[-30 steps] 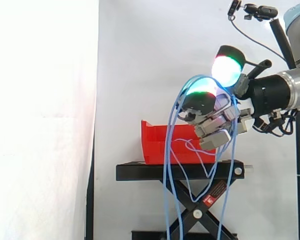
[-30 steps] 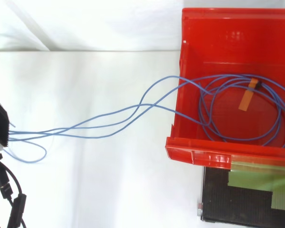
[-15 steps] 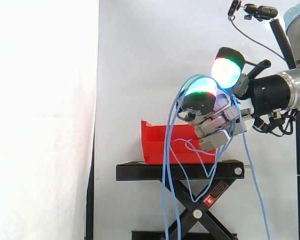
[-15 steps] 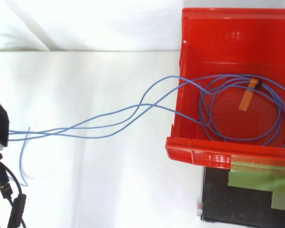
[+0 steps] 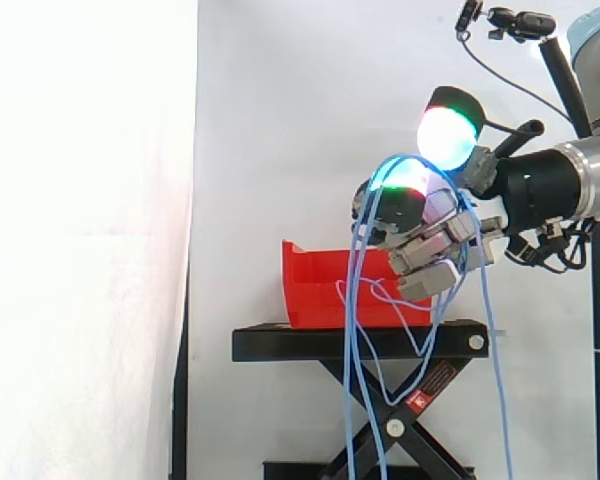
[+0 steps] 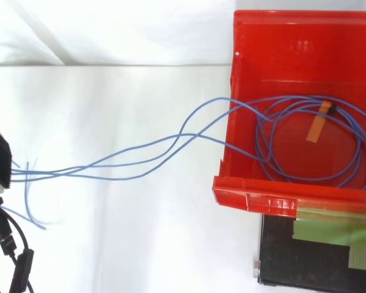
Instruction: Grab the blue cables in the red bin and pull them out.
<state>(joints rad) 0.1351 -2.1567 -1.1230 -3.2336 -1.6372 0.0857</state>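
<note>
Swung inward, blue cables (image 5: pixel 353 380) hang from the curled robot hand (image 5: pixel 432 255).

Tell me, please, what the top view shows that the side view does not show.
Top view: the inside of the red bin, where part of the blue cables lies in a coil, with an orange tape strip at the coil.
Side view: the hand, its fingers curled round the cables, and loose strands hanging down in front of the black stand.
Both: the bin, the stand, and the cables leading out over the bin's edge.
</note>
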